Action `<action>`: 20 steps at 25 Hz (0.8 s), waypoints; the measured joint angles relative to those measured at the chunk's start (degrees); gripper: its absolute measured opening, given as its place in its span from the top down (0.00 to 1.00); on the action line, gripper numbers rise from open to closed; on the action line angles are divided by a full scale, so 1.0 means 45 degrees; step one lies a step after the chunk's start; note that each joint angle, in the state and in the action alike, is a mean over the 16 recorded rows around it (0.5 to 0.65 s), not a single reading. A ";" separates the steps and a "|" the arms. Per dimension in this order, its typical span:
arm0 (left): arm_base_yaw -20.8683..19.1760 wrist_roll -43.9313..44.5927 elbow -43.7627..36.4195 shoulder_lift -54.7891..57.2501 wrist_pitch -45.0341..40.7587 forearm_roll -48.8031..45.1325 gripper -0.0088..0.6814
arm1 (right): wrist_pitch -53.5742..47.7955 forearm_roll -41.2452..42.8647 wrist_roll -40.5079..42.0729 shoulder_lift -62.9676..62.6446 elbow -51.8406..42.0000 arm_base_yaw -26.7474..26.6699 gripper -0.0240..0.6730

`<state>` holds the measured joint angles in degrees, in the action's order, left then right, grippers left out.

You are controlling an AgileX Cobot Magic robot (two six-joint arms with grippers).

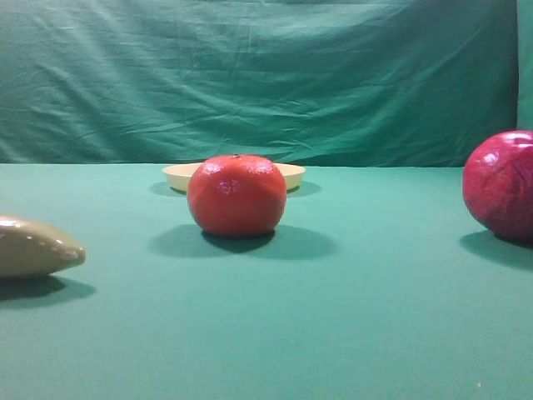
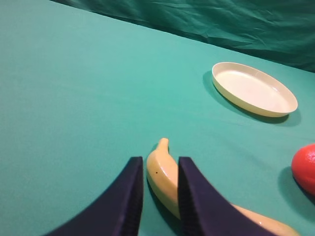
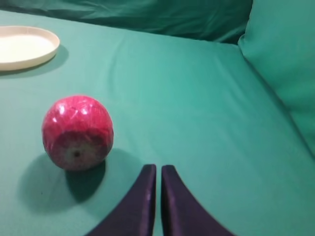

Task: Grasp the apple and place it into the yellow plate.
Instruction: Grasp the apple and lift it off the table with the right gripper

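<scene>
I am seeing my right gripper [image 3: 158, 196] hanging low over the green cloth table [image 1: 350, 317], its two dark fingers pressed almost together with only a hairline slit between them and nothing in it. My left gripper [image 2: 160, 196] is sitting low too, its dark fingers parted narrowly, and a pale yellow curved banana [image 2: 165, 172] is showing in the gap; I cannot tell whether the fingers are touching it or only hovering above.

The glossy crimson-pink round apple [image 3: 77, 132] is resting on the cloth just left of and beyond the right fingertips, apart from them. The shallow cream-yellow round plate [image 3: 24, 46] is lying far off to the left, well apart from the apple, and its dish is showing bare in the left wrist view. A bright orange-red round fruit [image 1: 237, 194] is standing at mid-table in front of the plate and is covering the plate's middle in the high view.

The apple is getting cut off by the right edge of the high view, the banana by its left edge, and neither arm is showing there
</scene>
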<state>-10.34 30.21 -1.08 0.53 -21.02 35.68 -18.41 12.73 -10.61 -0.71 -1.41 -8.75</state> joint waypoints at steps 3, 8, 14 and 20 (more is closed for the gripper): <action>0.0000 0.0000 0.0000 0.0000 0.0000 0.0000 0.76 | 0.0848 0.0098 0.0001 0.0000 -0.0016 0.0000 0.97; 0.0000 0.0000 0.0000 0.0000 0.0000 0.0000 0.76 | 0.2486 0.0218 -0.0169 0.0002 -0.0020 0.0000 0.97; 0.0000 0.0000 0.0000 0.0000 0.0000 0.0000 0.76 | 0.3311 0.0214 -0.0619 0.0546 0.0762 0.0000 0.97; 0.0000 0.0000 0.0000 0.0000 0.0000 0.0000 0.76 | 0.1536 0.0283 -0.1012 0.2372 0.2780 0.0000 0.97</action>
<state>-10.34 30.21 -1.08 0.53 -21.02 35.68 -11.50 14.01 -15.16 9.96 11.10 -8.75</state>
